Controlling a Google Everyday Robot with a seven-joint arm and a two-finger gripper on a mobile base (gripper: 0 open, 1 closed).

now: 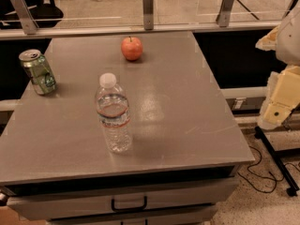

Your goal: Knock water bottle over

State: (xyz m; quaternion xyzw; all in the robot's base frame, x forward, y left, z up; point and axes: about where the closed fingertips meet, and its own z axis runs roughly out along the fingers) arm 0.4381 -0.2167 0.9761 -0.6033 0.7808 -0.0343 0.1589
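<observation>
The water bottle (pixel 113 114) stands upright near the front middle of the grey table (pixel 187 102). It is clear ribbed plastic with a white cap and a red-edged label band. My arm and gripper (pixel 277 108) show as cream-coloured parts at the right edge of the view. They are off the table's right side, well apart from the bottle and at about its height.
A green soda can (pixel 38 72) stands at the table's left edge. A red apple (pixel 131 48) sits at the back middle. A glass railing (pixel 148 8) runs behind the table. Drawers with a black handle (pixel 129 204) are below the front edge. A black stand and cables (pixel 276 163) are on the floor at right.
</observation>
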